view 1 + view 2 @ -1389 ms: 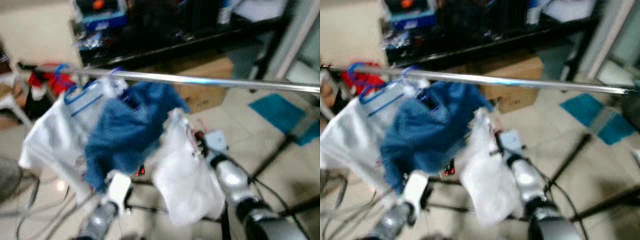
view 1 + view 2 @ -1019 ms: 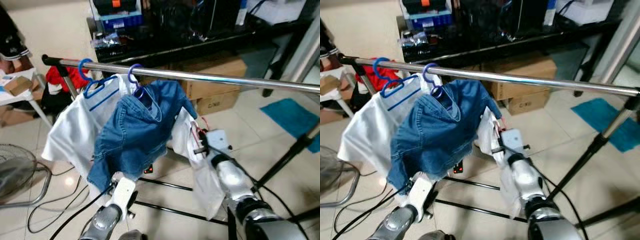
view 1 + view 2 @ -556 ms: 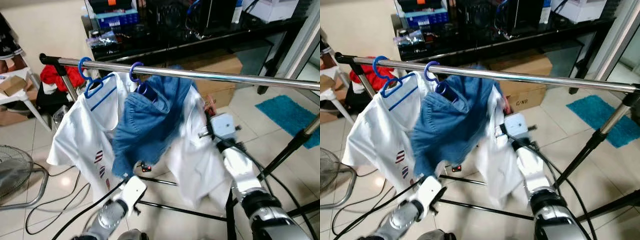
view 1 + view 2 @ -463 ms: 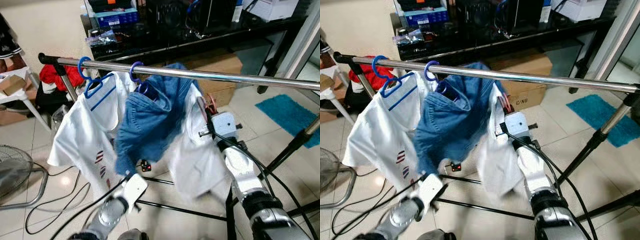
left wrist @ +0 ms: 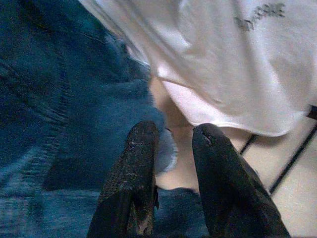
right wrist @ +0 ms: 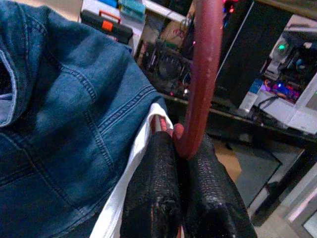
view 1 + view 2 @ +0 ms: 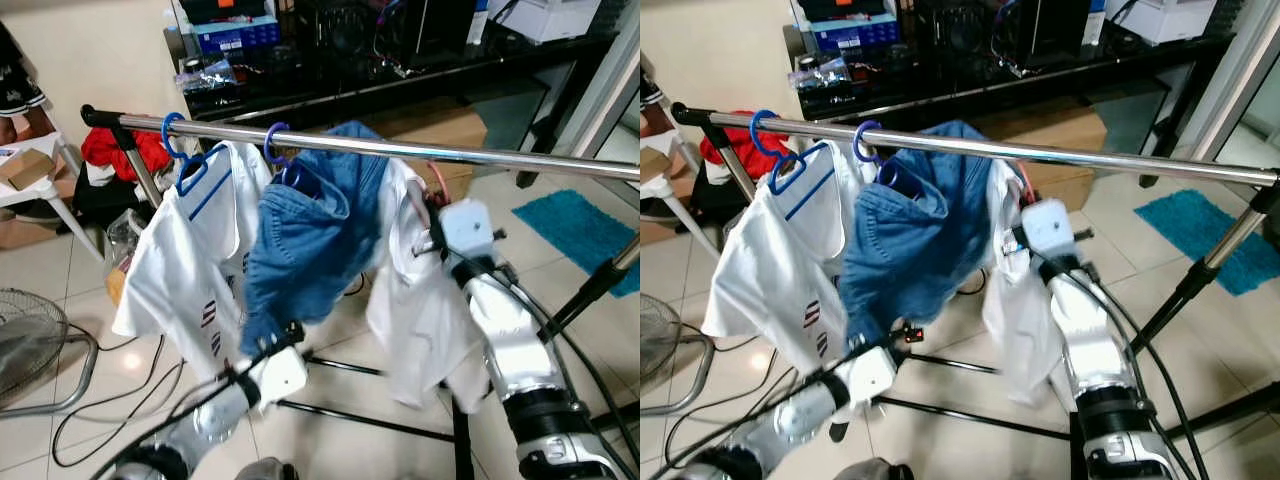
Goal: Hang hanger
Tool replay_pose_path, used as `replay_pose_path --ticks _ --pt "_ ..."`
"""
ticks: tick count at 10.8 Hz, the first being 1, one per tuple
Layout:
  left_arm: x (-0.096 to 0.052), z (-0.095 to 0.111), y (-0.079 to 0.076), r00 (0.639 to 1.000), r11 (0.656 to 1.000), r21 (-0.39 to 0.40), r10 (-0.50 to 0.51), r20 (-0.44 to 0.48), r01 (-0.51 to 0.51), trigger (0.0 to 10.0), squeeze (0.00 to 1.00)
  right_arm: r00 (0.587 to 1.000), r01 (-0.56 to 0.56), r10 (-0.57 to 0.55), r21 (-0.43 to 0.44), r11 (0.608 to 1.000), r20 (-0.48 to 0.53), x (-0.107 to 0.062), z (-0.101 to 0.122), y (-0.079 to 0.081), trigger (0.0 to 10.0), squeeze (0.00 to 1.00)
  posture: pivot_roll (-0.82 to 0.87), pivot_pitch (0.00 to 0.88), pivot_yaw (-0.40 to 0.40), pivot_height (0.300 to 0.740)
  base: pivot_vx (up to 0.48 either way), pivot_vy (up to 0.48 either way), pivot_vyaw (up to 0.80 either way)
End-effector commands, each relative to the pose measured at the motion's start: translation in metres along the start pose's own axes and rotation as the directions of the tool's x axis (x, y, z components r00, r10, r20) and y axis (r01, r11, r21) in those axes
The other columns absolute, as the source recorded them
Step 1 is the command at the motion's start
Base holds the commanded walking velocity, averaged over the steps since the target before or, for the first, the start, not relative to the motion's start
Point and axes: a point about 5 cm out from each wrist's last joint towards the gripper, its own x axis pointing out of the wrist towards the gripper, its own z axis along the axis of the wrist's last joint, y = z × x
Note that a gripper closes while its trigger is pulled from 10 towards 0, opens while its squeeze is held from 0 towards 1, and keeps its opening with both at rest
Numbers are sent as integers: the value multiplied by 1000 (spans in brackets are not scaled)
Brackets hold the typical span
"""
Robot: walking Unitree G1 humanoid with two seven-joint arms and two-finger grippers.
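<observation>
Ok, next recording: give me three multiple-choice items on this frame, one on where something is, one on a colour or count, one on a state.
1. Where does the denim shirt hang on the metal rail?
A. Between the striped white T-shirt and the white garment held by the right gripper
B. At the far right end of the rail
C. On the floor under the rack

2. What colour is the hanger hook held by the right gripper?
A. Blue
B. Dark red
C. Green

3. What is the state of the left gripper?
A. Shut on the rail
B. Shut on a blue hanger
C. Open, by the denim hem

Answers:
1 A: the striped white T-shirt is on its left, the white garment on its right.
2 B: the right wrist view shows the dark red hook between the fingers.
3 C: the left wrist view shows a gap between its fingers.
</observation>
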Motion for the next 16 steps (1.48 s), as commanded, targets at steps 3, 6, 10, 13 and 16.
replay_pose_path --ticks 3,6,10,13,16 --pt "7 20 18 989 994 73 72 133 -82 10000 0 998 -19 20 -20 1000 59 9 34 -3 10000 0 -53 0 56 736 0 0 0" --pt "10 28 20 981 990 108 68 183 -88 10000 0 998 -36 36 -5 999 47 7 43 -4 10000 0 -51 0 56 736 0 0 0" --pt "7 21 14 988 991 123 35 148 -54 10000 0 989 -130 131 -13 991 75 -24 44 -8 10000 0 -64 0 65 736 0 0 0" --pt "10 24 16 988 989 135 30 155 -52 10000 0 991 -104 104 -6 995 79 -17 59 -14 10000 0 -81 0 69 736 0 0 0" --pt "14 31 22 982 977 203 26 189 -65 10000 0 981 -180 183 44 983 -67 -8 52 3 10000 0 -57 0 55 736 0 0 0"
